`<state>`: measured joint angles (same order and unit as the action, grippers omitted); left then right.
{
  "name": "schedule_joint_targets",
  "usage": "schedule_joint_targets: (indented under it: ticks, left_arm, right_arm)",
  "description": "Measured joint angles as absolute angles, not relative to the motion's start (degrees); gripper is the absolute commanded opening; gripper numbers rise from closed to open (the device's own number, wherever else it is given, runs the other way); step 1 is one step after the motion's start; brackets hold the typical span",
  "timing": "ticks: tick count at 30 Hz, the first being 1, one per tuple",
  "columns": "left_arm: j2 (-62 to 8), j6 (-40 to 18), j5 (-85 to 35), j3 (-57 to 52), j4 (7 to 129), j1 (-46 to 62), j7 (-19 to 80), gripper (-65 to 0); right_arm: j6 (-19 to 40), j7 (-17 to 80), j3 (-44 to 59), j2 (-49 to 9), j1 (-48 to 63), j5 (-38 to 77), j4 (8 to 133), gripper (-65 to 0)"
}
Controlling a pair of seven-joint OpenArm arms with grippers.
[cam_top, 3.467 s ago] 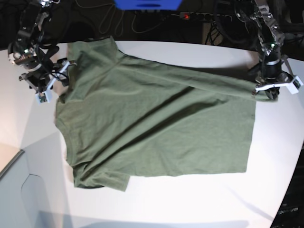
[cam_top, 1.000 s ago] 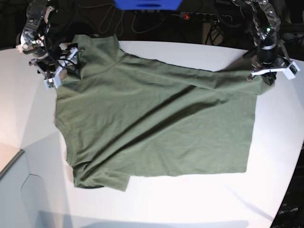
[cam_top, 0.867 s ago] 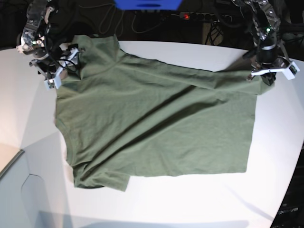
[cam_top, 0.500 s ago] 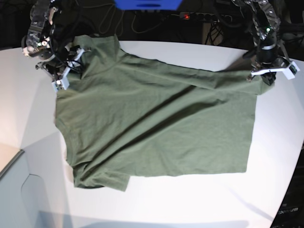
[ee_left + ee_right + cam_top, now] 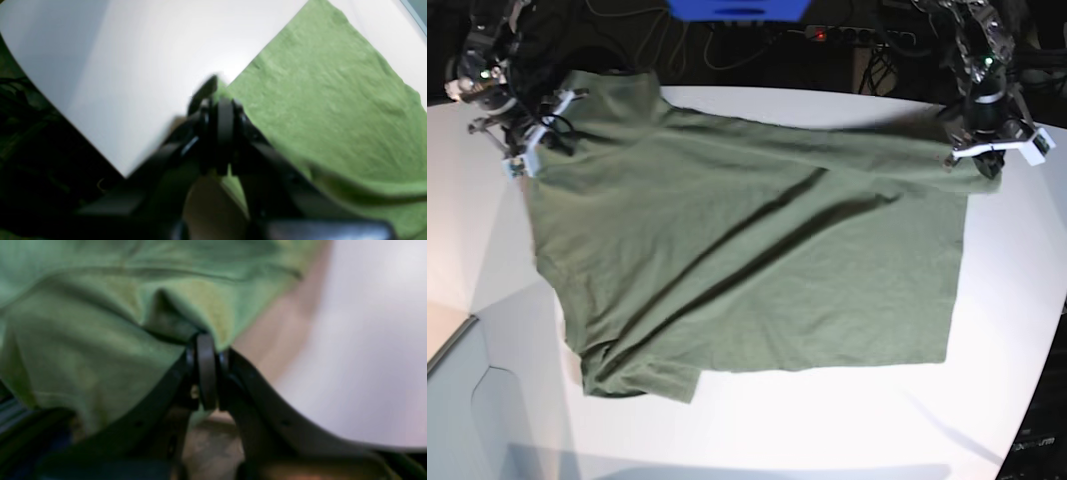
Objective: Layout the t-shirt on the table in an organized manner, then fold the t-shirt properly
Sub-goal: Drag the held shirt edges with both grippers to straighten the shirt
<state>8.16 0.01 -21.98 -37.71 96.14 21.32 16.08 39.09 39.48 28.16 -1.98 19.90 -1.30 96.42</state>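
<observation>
Both grippers pinched on cloth. Left gripper clamped tight on a corner of the t-shirt, far edge of the table, on the base view's right. Right gripper closed on a bunched fold of the same shirt at the far corner on the base view's left, jaws fully together with fabric squeezed between them.

Shirt spread across the middle of the table, far edge lifted and stretched between the two grips. Long diagonal creases across the body. Near-side sleeve tucked and rumpled. Not flat yet; layout step only partly done, by the look of it.

Risks from here:
- Right grip looks shallow and on a bunched bit, right at the cloth edge. Hard pull outward likely to slip it free, dropping that corner back in a heap.
- Pull unequal between arms: shirt skews, diagonal creases deepen instead of clearing.
- Right grip may have caught two layers. Cannot tell from the wrist view. If so, spreading drags the under layer and leaves a hidden fold.
- Both grips close to the table's far rim. Further travel outward could hang fabric over the edge and pull the rest after it.
- Lifting too high drags the near hem and worsens the crumpled sleeve.
</observation>
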Motion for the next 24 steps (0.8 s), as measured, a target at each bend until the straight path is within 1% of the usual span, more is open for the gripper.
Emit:
schedule_joint_targets:
  ticks: [7, 10, 17, 20, 24]
  left_arm:
    - [8.36, 0.01, -21.96, -37.71, 97.73, 23.03, 16.03, -64.9]
    - [8.78, 0.01, -22.09, -37.71, 99.42, 23.99, 16.03, -64.9]
    - [8.78, -0.14, -22.11, -37.67, 100.29, 28.29, 16.05, -64.9]
    - [8.71, -0.21, -21.98, -37.67, 98.21, 28.32, 15.16, -64.9]
    - [8.78, 0.01, -22.02, -37.67, 94.50, 27.70, 16.60, -64.9]
  right_arm:
    - [39.07, 39.07, 29.47, -0.40, 23.51, -0.84, 104.38, -65.0]
    - [39.07, 39.18, 29.39, 0.64, 24.82, -0.84, 105.14, -65.0]
    - [39.07, 39.07, 29.34, 0.62, 26.44, -0.69, 105.23, -65.0]
    - [39.07, 39.20, 29.34, 0.62, 25.96, -0.67, 105.27, -65.0]
    - [39.09, 39.42, 29.34, 1.23, 24.40, -0.82, 105.32, -65.0]
